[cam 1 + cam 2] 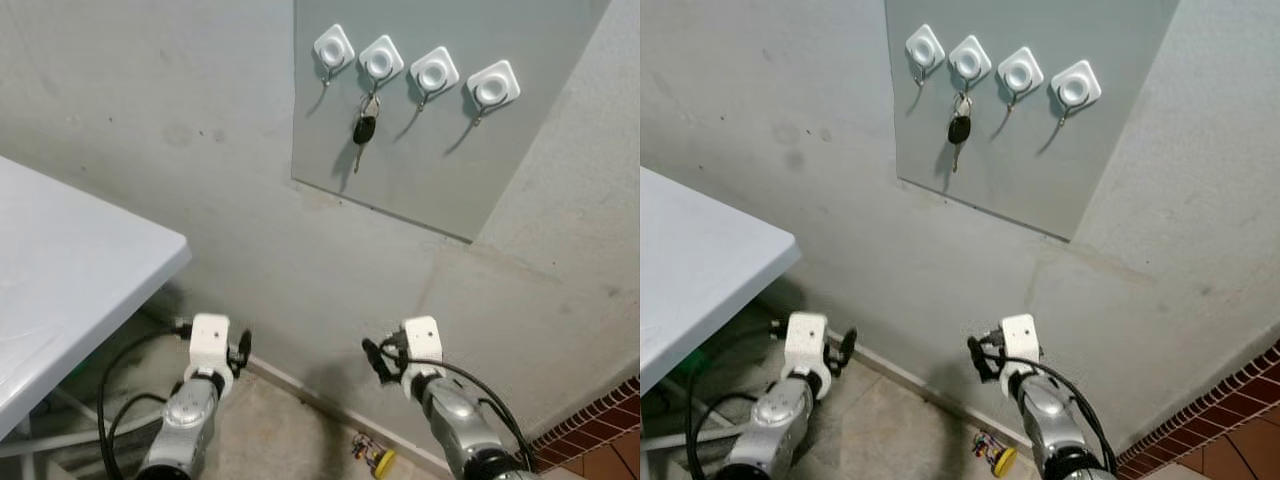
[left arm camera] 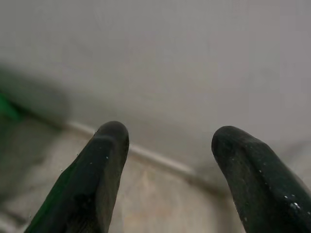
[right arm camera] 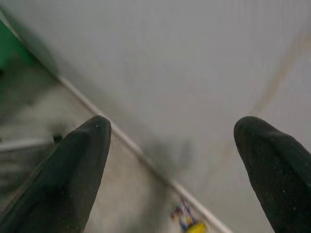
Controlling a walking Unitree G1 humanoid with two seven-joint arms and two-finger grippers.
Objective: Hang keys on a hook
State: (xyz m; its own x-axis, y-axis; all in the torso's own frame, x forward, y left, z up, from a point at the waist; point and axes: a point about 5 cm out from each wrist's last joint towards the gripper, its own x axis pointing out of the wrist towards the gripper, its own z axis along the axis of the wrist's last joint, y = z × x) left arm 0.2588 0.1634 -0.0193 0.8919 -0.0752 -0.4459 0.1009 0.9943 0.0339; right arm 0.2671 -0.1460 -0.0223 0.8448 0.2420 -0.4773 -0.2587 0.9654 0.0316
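A black-headed key on a ring [image 1: 365,128] hangs from the second white hook [image 1: 379,62] in a row of several hooks on a grey wall panel [image 1: 420,170]. The hooks to either side [image 1: 333,48] [image 1: 433,72] carry nothing. Both arms are low, far below the panel. My left gripper [image 2: 167,160] is open and faces the base of the wall with nothing between its fingers [image 2: 97,170]. My right gripper [image 3: 172,160] is open too, also empty, pointing at the wall and floor. In the eye view the left gripper [image 1: 240,350] and right gripper [image 1: 378,360] hang well above the floor.
A white table [image 1: 70,290] stands at the left with cables beneath it. A small yellow and multicoloured object [image 1: 372,455] lies on the floor by the skirting, between the arms. Red brick flooring [image 1: 600,430] shows at the lower right.
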